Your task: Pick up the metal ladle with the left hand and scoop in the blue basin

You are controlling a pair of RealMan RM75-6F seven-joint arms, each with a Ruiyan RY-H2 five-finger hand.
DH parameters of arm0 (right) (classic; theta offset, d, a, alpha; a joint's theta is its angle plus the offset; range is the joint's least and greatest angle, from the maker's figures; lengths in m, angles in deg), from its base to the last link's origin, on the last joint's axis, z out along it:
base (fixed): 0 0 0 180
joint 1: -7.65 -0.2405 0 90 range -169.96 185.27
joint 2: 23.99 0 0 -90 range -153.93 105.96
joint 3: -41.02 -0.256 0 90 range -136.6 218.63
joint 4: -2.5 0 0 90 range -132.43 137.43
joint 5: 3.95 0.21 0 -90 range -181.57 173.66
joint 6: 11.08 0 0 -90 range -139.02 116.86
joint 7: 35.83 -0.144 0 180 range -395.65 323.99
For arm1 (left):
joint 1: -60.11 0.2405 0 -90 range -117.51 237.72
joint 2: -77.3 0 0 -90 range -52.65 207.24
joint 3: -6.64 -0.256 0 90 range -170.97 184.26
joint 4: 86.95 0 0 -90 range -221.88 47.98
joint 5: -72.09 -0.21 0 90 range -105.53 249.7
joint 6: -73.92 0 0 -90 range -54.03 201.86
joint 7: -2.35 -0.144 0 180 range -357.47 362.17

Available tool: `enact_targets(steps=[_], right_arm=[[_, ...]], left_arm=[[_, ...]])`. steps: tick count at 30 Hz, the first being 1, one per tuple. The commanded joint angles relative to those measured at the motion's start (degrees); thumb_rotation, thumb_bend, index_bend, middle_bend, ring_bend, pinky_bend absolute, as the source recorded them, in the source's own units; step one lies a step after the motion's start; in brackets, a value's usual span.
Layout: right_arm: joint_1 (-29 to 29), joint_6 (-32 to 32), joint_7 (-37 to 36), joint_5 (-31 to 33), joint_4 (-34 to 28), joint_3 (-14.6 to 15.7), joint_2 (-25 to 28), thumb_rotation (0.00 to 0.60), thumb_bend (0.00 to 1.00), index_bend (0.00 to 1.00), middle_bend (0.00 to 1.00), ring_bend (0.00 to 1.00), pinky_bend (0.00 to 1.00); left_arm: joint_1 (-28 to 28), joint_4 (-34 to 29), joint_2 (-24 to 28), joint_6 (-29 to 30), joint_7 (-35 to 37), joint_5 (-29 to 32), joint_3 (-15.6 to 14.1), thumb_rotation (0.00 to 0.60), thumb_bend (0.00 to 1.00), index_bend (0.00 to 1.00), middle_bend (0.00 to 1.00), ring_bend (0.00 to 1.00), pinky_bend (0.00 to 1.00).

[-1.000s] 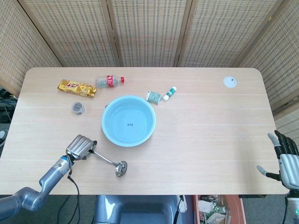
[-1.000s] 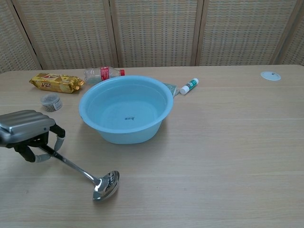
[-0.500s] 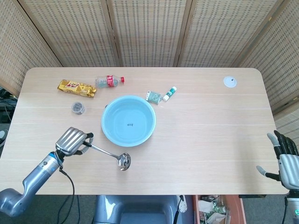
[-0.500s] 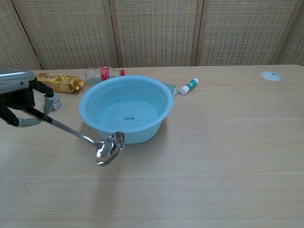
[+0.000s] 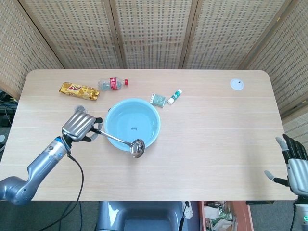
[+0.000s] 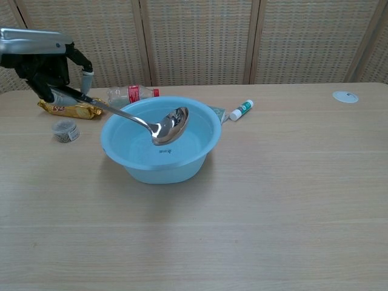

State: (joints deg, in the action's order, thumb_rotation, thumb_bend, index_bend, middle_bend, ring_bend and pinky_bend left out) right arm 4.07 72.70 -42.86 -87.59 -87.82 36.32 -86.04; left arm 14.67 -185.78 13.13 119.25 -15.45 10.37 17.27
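Note:
My left hand (image 5: 80,126) (image 6: 43,63) grips the handle of the metal ladle (image 5: 122,141) (image 6: 145,124), raised well above the table. The ladle slopes down to the right, its shiny bowl (image 6: 170,125) hanging over the blue basin (image 5: 117,119) (image 6: 197,120), near the basin's front rim in the head view. The basin stands at the table's middle left and shows a small mark on its bottom. My right hand (image 5: 294,165) hangs open beyond the table's right front corner, fingers apart, holding nothing.
Behind the basin lie a yellow snack pack (image 5: 79,90) (image 6: 72,107), a small plastic bottle (image 5: 112,84) (image 6: 130,94), a green packet (image 5: 157,99) and a small white tube (image 5: 174,96) (image 6: 240,110). A little round jar (image 6: 64,130) sits left of the basin. A white disc (image 5: 236,84) (image 6: 345,96) lies far right.
My left hand has lifted the ladle off the table and carried it up and to the right. Its bowl went from the table in front of the basin to above the basin.

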Motion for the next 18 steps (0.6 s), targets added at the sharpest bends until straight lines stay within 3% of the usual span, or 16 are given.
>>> enact_targets(steps=[1, 6, 18], right_arm=[[-0.18, -0.39, -0.08, 0.41, 0.21, -0.18, -0.10, 0.600, 0.00, 0.00, 0.00, 0.00, 0.00], [-0.58, -0.92, -0.02, 0.40, 0.46, -0.25, -0.37, 0.600, 0.00, 0.00, 0.00, 0.00, 0.00], [-0.77, -1.74, -1.89, 1.79, 1.13, -0.87, -0.03, 0.600, 0.00, 0.00, 0.00, 0.00, 0.00]], left_arm=[[-7.65, 3.74, -2.01, -3.59, -8.54, 11.71, 1.76, 0.600, 0.56, 1.00, 1.00, 0.97, 1.00], [-14.56, 8.88, -5.32, -3.50, -16.48, 24.90, 0.20, 0.600, 0.58, 1.00, 1.00, 0.97, 1.00], [-24.52, 16.61, -12.73, -0.10, -30.73, 39.13, -6.52, 0.600, 0.58, 1.00, 1.00, 0.97, 1.00]])
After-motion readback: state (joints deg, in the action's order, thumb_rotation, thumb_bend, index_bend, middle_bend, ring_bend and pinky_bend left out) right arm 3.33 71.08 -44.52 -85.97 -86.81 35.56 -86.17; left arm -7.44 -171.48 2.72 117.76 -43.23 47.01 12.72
